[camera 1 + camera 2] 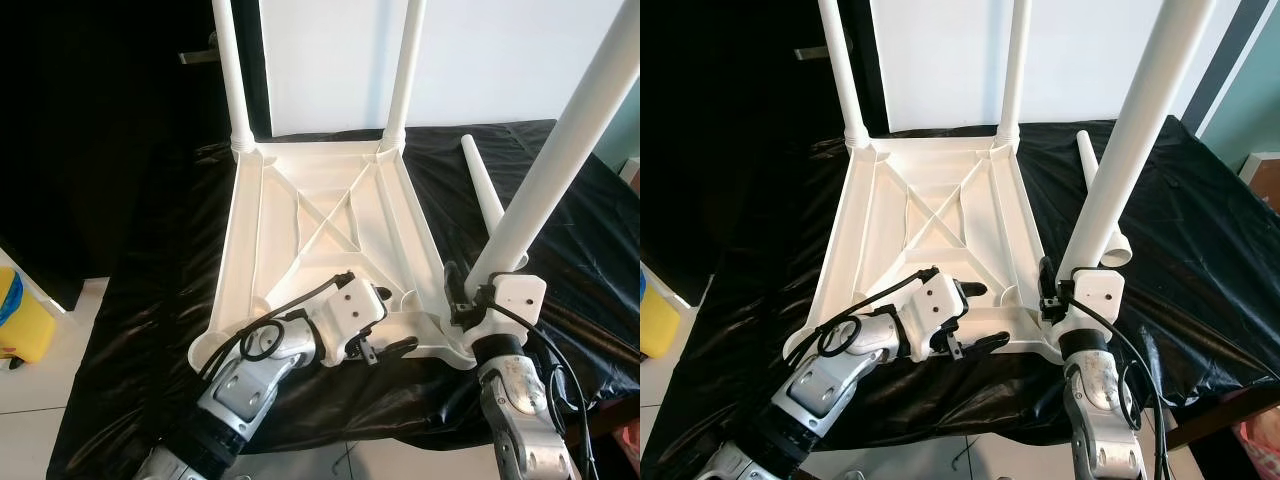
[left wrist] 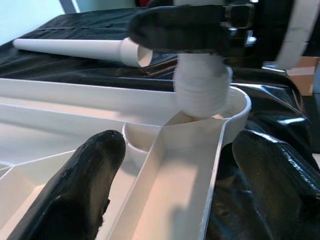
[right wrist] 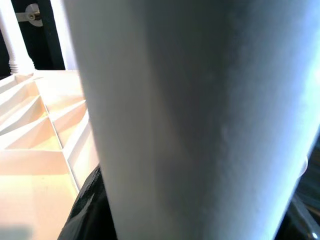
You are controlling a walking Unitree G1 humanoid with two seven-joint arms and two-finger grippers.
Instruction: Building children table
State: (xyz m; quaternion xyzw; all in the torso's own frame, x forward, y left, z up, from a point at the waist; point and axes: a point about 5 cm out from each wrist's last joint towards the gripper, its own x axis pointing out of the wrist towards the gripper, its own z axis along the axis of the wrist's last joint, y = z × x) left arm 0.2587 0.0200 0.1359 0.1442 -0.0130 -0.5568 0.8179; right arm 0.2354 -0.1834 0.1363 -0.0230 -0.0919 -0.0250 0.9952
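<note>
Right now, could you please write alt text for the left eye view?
An upturned white tabletop lies on black sheeting. The right tool grips a leg at its near corner; the left tool is at the near edge.

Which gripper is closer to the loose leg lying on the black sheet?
Right. The right gripper grips a leg just beside the loose leg; the left gripper sits farther off at the tabletop's near edge.

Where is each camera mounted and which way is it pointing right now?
Left eye, right eye: on the head, looking down at the upturned white tabletop on black sheeting; both arms show.
Left wrist: along the left gripper, open astride the tabletop's edge.
Right wrist: along the right gripper, against the table leg it holds.
Shared: left wrist and head views see the loose leg.
</note>
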